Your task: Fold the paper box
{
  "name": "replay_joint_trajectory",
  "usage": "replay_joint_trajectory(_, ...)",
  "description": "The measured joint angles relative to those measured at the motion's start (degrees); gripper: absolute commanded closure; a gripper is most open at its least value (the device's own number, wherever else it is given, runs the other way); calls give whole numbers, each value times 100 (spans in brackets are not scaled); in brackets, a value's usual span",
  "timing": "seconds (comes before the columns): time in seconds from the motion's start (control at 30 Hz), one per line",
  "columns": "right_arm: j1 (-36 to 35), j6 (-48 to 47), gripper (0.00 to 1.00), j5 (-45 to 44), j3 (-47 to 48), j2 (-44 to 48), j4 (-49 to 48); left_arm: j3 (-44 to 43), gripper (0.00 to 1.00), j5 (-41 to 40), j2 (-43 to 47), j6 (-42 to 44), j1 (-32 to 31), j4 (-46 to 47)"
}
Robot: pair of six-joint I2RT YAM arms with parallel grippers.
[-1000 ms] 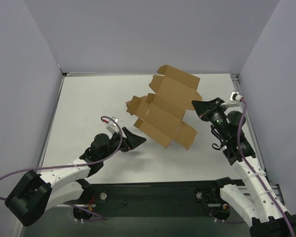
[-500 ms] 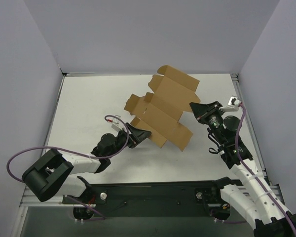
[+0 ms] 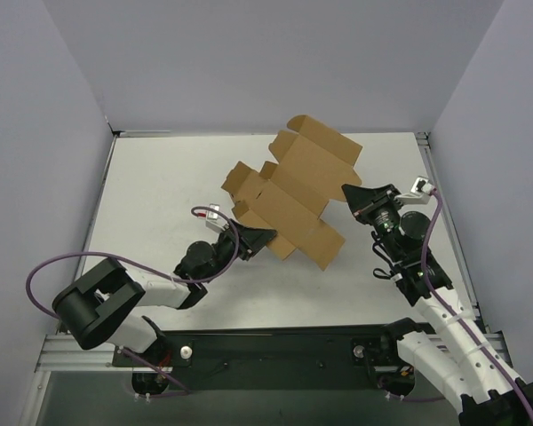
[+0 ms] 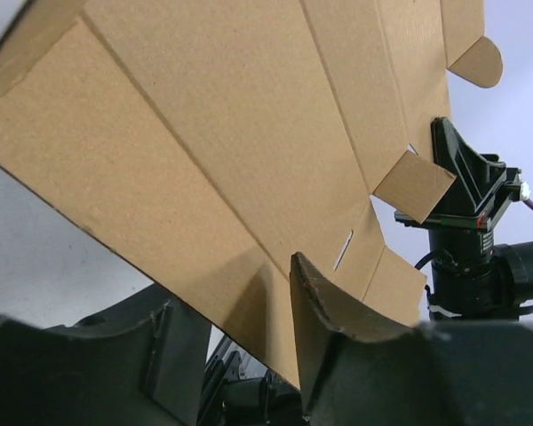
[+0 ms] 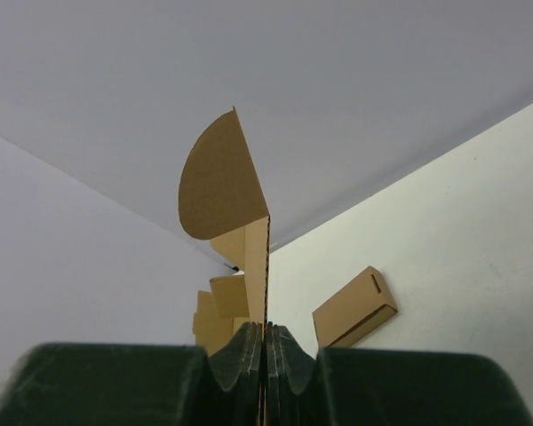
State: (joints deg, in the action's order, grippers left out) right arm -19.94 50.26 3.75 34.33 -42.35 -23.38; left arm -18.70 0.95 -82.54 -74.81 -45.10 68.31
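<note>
A small flat brown box point(image 5: 355, 307) (a slot cut near one end) lay on the white table point(image 3: 160, 186), with pale walls point(image 3: 249, 62) left, right and far.

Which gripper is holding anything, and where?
Right gripper pinches the paper box by its right edge; left gripper, open, only straddles its near edge.

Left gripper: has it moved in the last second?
Yes. The left gripper moved right and away from the base rail, reaching the paper box.

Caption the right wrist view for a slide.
Right gripper, jaws shut on the paper box edge-on; smaller flat box on the table behind.
</note>
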Motion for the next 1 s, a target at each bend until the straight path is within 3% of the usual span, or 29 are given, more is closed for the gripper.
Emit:
replay_joint_trajectory(0.17, -46, 68, 97, -55, -105, 4, -4, -2, 71, -415, 42, 0, -127, -92)
replay_joint_trajectory(0.23, -48, 70, 84, -90, -144, 4, 17, -2, 83, -590, 146, 26, -146, -240)
replay_joint_trajectory(0.27, -48, 72, 65, -103, -146, 7, 39, -2, 90, -664, 238, 50, -153, -343)
replay_joint_trajectory(0.37, -57, 7, 37, -175, -155, 55, 203, -2, 93, -833, 623, 201, -125, -697)
replay_joint_trajectory(0.47, -72, -195, 25, -356, -157, 247, 481, -2, 96, -817, 1121, 472, -2, -1215)
replay_joint_trajectory(0.63, -63, -938, 20, -608, 85, 544, 1193, -212, 100, 122, 1908, 1145, 1117, -2566)
replay_joint_trajectory(0.77, -35, -1858, 15, -393, 946, 284, 1880, -1123, 99, 1314, 1943, 2059, 2085, -4304)
replay_joint_trajectory(1.0, -33, -3353, 21, 1178, 2859, -942, 2879, -3051, 99, 2806, 1447, 4223, 2380, -7141)
